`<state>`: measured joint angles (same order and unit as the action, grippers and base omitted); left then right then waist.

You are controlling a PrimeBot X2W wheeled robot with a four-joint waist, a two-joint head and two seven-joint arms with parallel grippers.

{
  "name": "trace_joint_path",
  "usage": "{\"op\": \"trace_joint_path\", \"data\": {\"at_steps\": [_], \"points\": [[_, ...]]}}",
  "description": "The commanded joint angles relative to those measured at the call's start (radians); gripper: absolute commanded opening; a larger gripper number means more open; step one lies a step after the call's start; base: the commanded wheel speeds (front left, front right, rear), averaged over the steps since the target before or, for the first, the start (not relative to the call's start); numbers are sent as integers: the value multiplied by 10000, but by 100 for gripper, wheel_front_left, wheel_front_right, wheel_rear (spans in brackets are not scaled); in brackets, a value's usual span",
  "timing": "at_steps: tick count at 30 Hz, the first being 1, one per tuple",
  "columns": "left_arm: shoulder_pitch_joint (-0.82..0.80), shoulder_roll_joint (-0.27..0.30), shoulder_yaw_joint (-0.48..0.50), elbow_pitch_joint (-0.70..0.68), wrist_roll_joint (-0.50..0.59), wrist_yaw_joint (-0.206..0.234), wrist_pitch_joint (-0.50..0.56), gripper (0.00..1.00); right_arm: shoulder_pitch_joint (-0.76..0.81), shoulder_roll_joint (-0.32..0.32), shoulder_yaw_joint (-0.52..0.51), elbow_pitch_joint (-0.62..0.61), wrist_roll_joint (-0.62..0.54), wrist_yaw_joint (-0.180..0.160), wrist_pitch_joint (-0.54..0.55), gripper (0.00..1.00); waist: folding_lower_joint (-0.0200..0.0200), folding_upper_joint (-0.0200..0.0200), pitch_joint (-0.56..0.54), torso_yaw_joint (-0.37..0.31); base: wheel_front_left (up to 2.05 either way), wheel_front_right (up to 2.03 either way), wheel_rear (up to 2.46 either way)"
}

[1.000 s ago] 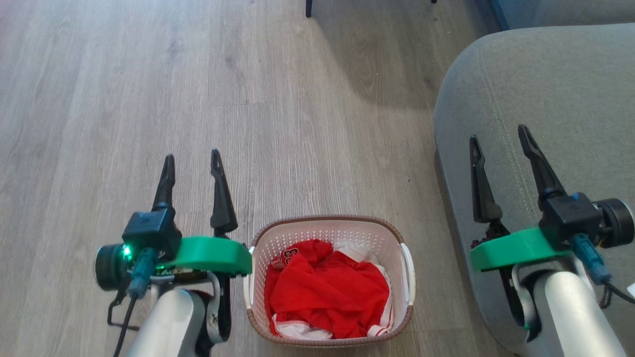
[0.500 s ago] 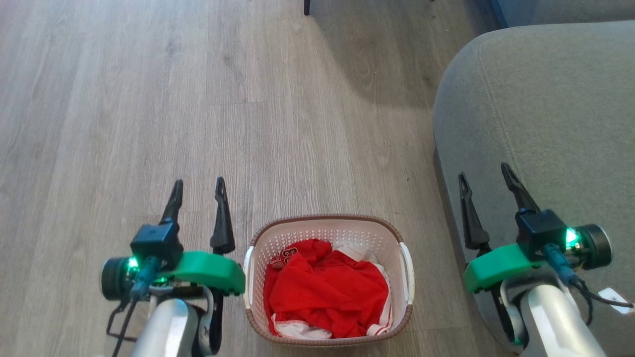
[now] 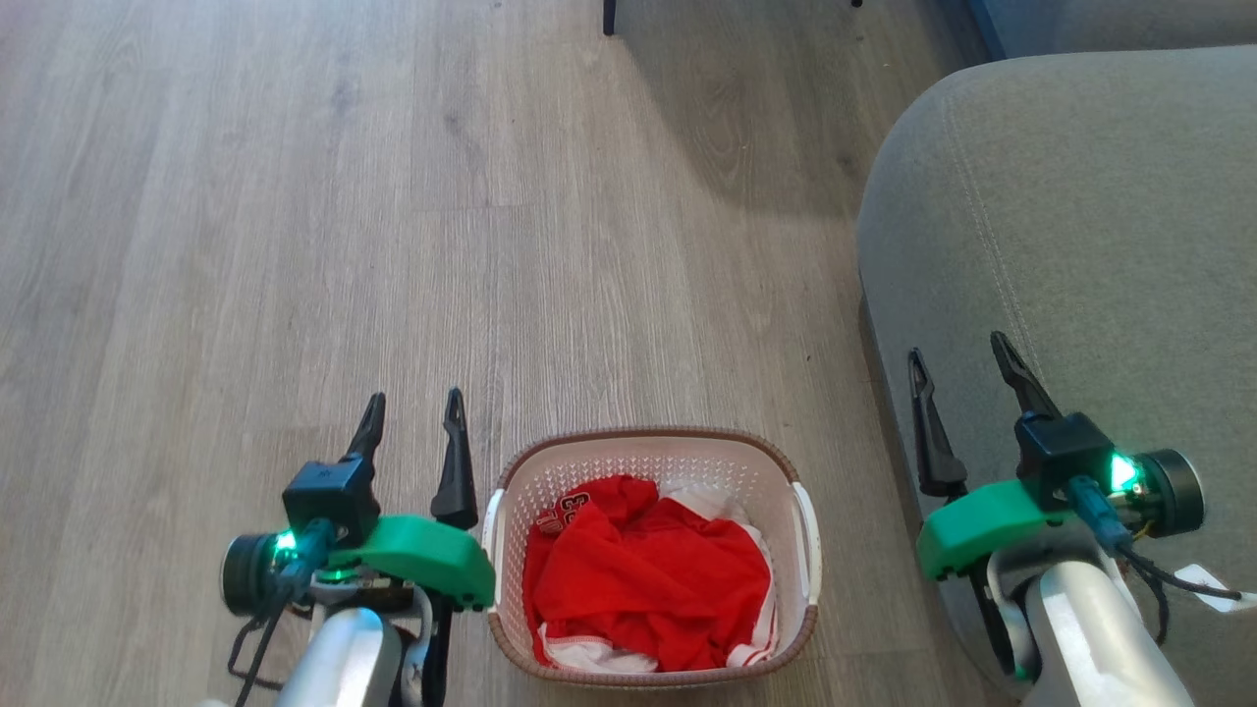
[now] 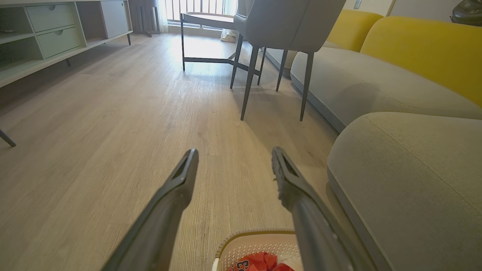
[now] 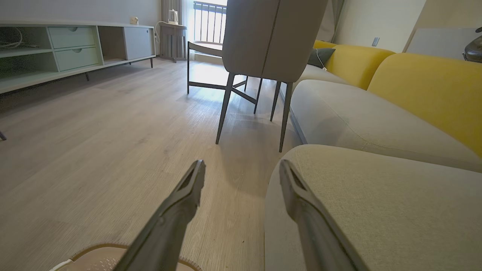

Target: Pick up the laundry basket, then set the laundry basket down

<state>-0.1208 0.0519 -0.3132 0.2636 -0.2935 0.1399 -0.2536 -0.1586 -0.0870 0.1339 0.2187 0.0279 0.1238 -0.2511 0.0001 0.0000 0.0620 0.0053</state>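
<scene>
Laundry basket (image 3: 643, 433) sits on the wood floor (image 3: 295, 196) at 6 o'clock in the head view, with red and white clothes (image 3: 648, 589) heaped inside. The left jaws, at 8 o'clock just beside its left handle, stand released and empty, with the fingers (image 3: 457, 471) pointing to 12. The right jaws, at 4 o'clock and apart from the basket, are likewise released, and their fingers (image 3: 928, 442) lie over the edge of the grey sofa (image 3: 1080, 196).

In the left wrist view the spread fingers frame bare floor. The basket's far rim shows at 6 o'clock, a grey chair (image 4: 286, 22) at 12 and the sofa at 3.

In the right wrist view the basket's rim shows at 7 o'clock. One finger lies over the floor, the other over the sofa cushion.
</scene>
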Motion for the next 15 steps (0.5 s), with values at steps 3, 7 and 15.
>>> {"op": "trace_joint_path", "data": {"at_steps": [3,7,15], "points": [[-402,-15,293,-258,-33,-63,-82,100,-382,53,165,-186,-145,69,-107,100,-1,0,-12,10,0,0,0],[-406,-16,252,-161,43,-111,-82,100,-396,83,173,-165,-56,69,-107,100,-1,0,4,7,0,0,0],[-444,-16,173,63,-67,-102,-82,100,-433,68,179,-2,-27,69,-107,100,-1,0,177,8,0,0,0]]}}
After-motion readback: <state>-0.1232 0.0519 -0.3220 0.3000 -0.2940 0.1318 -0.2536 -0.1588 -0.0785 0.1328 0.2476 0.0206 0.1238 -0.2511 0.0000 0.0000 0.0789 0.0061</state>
